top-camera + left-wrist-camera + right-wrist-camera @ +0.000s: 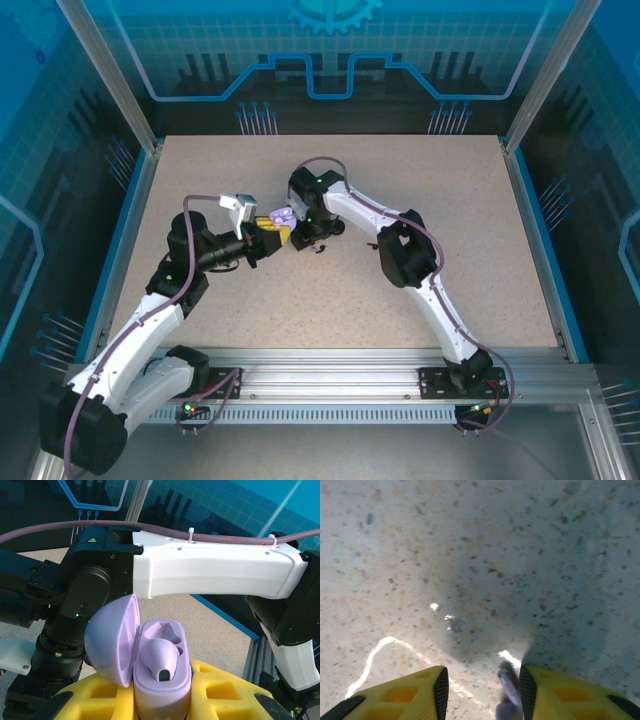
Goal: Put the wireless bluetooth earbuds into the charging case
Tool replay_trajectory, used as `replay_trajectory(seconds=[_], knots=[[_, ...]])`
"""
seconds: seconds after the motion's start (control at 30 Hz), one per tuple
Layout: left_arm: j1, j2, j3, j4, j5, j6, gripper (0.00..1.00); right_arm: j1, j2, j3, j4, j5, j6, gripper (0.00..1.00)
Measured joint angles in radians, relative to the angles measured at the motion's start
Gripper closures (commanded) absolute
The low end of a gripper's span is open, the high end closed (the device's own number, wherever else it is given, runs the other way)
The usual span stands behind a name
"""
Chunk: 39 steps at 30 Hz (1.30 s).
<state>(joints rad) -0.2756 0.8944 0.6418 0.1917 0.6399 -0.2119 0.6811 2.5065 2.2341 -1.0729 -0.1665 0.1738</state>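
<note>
One earbud (162, 661) seated in open lilac case (165, 690), bottom centre, gripped by left pincer (161, 706). Right pincer (482, 685) parted around second earbud (507, 687), lower centre. Light, slick: pinch the stem.

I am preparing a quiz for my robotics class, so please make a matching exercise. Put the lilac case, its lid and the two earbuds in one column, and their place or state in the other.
Things:
1. charging case
2. lid
3. first earbud
4. second earbud

Places or states:
A. between the parted fingers of the right gripper
B. swung open
C. clamped in the left gripper
D. seated in one socket of the case

Pairs: 1-C, 2-B, 3-D, 4-A.
</note>
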Motion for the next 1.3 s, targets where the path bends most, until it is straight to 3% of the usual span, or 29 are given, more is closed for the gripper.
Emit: replay_trajectory(seconds=[0.5,0.73,1.07,1.3], knots=[[0.0,0.0,0.0,0.0,0.0,0.0,0.92,0.056,0.009,0.002,-0.084,-0.11,-0.144,0.56],[0.0,0.0,0.0,0.0,0.0,0.0,0.92,0.056,-0.071,-0.095,-0.031,-0.13,-0.144,0.56],[0.0,-0.02,0.0,0.0,-0.008,0.0,0.92,0.054,-0.299,-0.306,0.132,-0.075,0.034,0.56],[0.0,-0.026,0.0,0.0,-0.015,0.0,0.92,0.052,-0.333,-0.377,0.162,0.03,0.249,0.58]])
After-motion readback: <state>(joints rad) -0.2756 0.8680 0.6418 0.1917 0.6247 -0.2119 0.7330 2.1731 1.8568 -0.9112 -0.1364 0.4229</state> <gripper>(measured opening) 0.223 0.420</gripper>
